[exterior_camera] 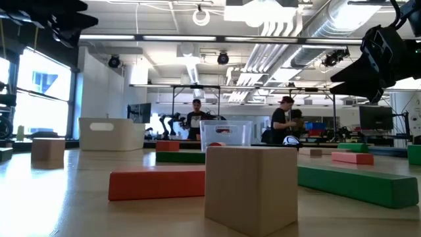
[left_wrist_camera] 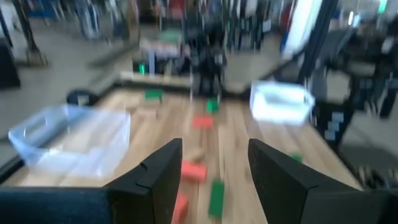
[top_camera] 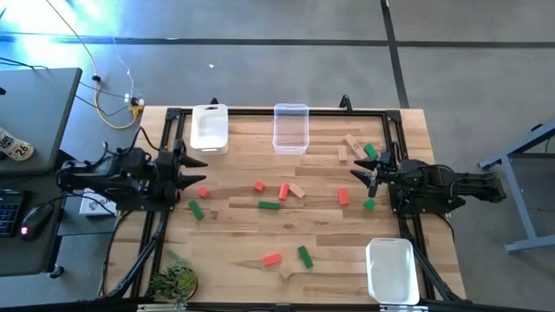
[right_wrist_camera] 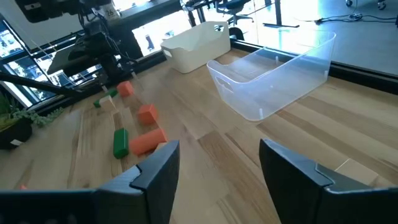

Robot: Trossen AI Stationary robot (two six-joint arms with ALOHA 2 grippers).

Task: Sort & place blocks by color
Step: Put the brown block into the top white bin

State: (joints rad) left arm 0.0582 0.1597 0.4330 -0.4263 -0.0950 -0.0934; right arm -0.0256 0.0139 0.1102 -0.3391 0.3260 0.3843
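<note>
Both arms are sitting back at the table's side edges w/ nothing in hand – looks to me like a waiting stance before any picking, since the blocks (top_camera: 283,191) are lying loose all over the wooden table (top_camera: 234,243) and none is in a bin yet.

The left gripper (top_camera: 196,172) is hovering at the left edge, jaws standing apart and empty. The nearest pieces are a red block (top_camera: 203,191) and a green block (top_camera: 197,210), lying just ahead of the tips on the boards – near, not between the fingers, not touching. In the left wrist view the gap between the two dark fingers is showing only bare wood w/ a red and a green piece farther on.

The right gripper (top_camera: 364,172) is hovering at the right edge, jaws also apart, holding nothing. A green piece (top_camera: 370,151) and pale wood bars (top_camera: 353,143) are lying close by it toward the far edge, another small green one (top_camera: 369,204) close on the near side. The red bar (top_camera: 342,197) is a bit further in toward the middle. Its wrist view is showing empty space between the fingers.

The bins are spread out, prob. one per colour: a white bin (top_camera: 209,127) and a clear bin (top_camera: 291,127) at the far edge, another white bin (top_camera: 389,269) at the near right corner. All three are looking empty, so I'd judge the sorting is barely begun, if at all.
</note>
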